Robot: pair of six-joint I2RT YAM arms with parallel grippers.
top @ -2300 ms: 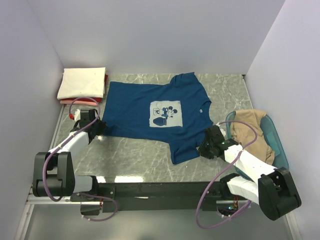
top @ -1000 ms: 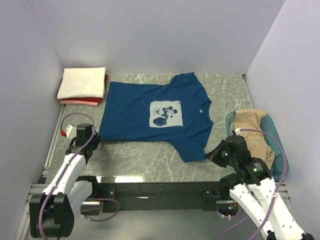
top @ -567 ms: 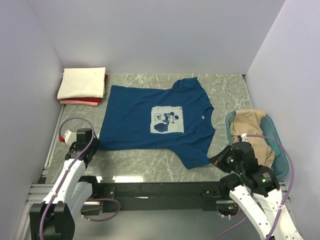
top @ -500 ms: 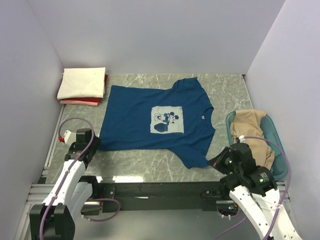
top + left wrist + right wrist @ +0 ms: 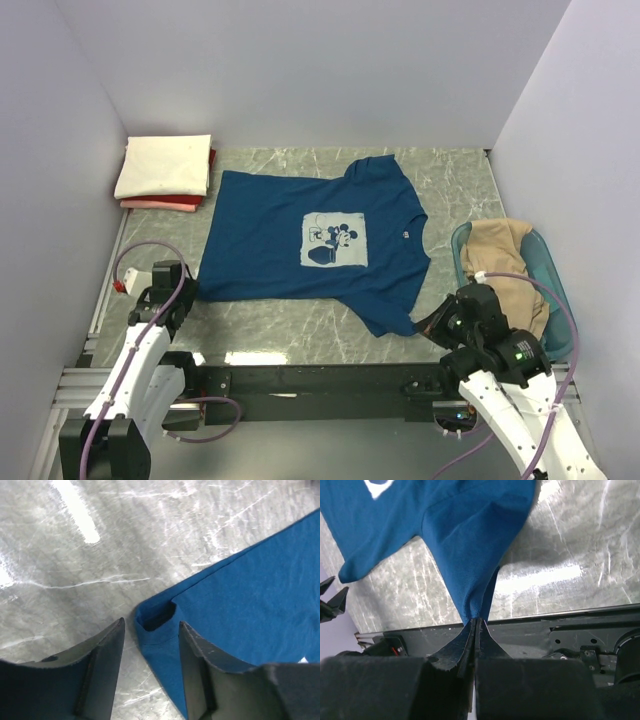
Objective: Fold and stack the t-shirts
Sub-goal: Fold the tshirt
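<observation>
Dragged toward 5 o'clock, the limp blue t-shirt (image 5: 262,240) is sagging from the clamped right gripper (image 5: 475,623), while the parted left gripper (image 5: 150,630) is hovering over its 8 o'clock corner.

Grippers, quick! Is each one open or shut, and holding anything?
Left gripper: open, holding nothing; the blue t-shirt corner lies between its jaws.
Right gripper: shut on the blue t-shirt's edge.

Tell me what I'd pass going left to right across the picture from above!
Cream t-shirt folded on a red t-shirt → dark blue t-shirt → teal tub holding the tan t-shirt.
</observation>
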